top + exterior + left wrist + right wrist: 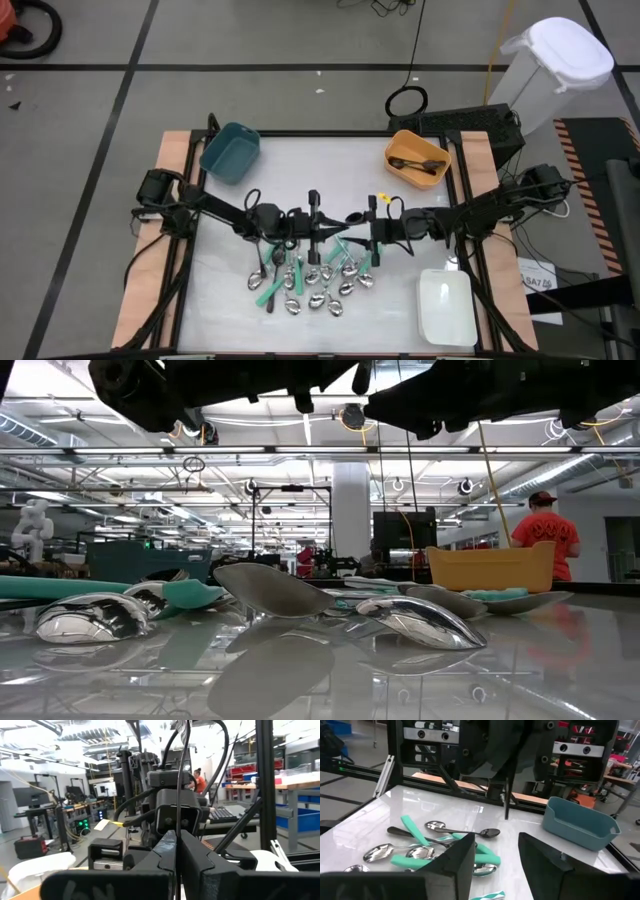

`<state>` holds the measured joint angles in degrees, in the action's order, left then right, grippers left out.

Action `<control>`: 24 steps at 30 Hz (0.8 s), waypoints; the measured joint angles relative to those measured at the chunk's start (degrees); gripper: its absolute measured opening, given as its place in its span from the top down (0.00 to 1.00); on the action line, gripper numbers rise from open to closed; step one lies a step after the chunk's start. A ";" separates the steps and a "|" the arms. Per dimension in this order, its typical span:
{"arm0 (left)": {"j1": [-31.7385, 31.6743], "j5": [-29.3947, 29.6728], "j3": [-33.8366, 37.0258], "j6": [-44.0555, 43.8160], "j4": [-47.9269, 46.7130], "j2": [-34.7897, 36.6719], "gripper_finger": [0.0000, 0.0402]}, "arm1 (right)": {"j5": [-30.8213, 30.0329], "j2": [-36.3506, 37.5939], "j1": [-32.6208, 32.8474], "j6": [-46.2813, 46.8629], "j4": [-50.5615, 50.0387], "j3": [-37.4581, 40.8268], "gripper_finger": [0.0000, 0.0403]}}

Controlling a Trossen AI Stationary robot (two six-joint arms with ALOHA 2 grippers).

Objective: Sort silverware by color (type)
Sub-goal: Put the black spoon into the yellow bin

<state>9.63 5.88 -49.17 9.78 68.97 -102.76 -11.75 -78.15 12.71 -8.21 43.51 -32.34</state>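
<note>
The silverware [310, 280] lies in a loose pile on the table's near middle: shiny silver spoons, teal-handled pieces and a dark spoon [447, 831], also seen in the low view [270, 592]. My left gripper [328, 224] is raised above the pile's far side and shut on a thin dark utensil [506, 800]. In the left wrist view its fingers [165, 851] are pressed together. My right gripper [354, 219] faces it from a little lower and is open, its fingers [457, 857] either side of empty air, touching nothing. My left gripper pinches the dark utensil by its handle between its two shut fingers. The fingers lie level and point toward the table's right side. The utensil stands upright, reaching up above them, clear of the table.
A teal bin [230, 152] sits at the far left. At the far right an orange bin [417, 160] holds dark utensils, and a white bin [445, 308] sits at the near right. Both arms meet over the table's middle. People stand in the room beyond [545, 525].
</note>
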 joint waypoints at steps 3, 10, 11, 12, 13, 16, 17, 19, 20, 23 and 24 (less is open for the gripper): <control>0.00 -1.34 0.00 -0.02 -0.01 0.00 0.97 | 0.06 0.00 0.00 0.72 0.02 -0.01 0.63; 0.02 -3.49 0.00 0.22 -0.76 0.00 0.97 | 0.18 -0.01 0.02 1.06 1.28 -0.01 0.63; 0.02 -3.49 0.00 0.22 -1.29 0.00 0.97 | 0.83 -0.02 0.00 1.05 1.94 -0.01 0.63; 0.02 -3.49 0.00 0.24 -1.78 -0.02 0.97 | 1.96 -0.02 0.00 1.03 2.48 -0.02 0.63; 0.01 -3.49 0.00 0.29 -2.08 -0.02 0.97 | 3.00 -0.02 0.00 1.05 2.84 -0.02 0.63; 0.02 -3.49 0.00 0.43 -1.96 -0.04 0.97 | 4.57 -0.02 0.04 1.49 4.00 -0.02 0.63; 0.01 -3.49 0.00 0.50 -1.95 -0.04 0.97 | 4.59 -0.02 0.04 1.53 4.34 -0.02 0.63; -0.02 -3.49 0.00 0.78 -1.96 -0.04 0.97 | 4.51 -0.02 0.04 1.54 4.47 -0.02 0.63; -0.02 -3.49 0.00 0.86 -1.92 -0.04 0.97 | 4.50 -0.02 0.04 1.55 4.54 -0.02 0.63; -0.02 -3.49 0.00 0.88 -1.73 -0.04 0.97 | 4.48 -0.02 0.02 1.96 4.97 -0.02 0.63; -0.02 -3.49 0.00 0.92 -1.73 -0.04 0.97 | 4.48 -0.02 0.02 1.99 5.16 -0.02 0.64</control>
<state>9.61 2.39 -49.17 10.69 67.24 -102.80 -7.27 -78.17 12.73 -6.23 48.67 -32.36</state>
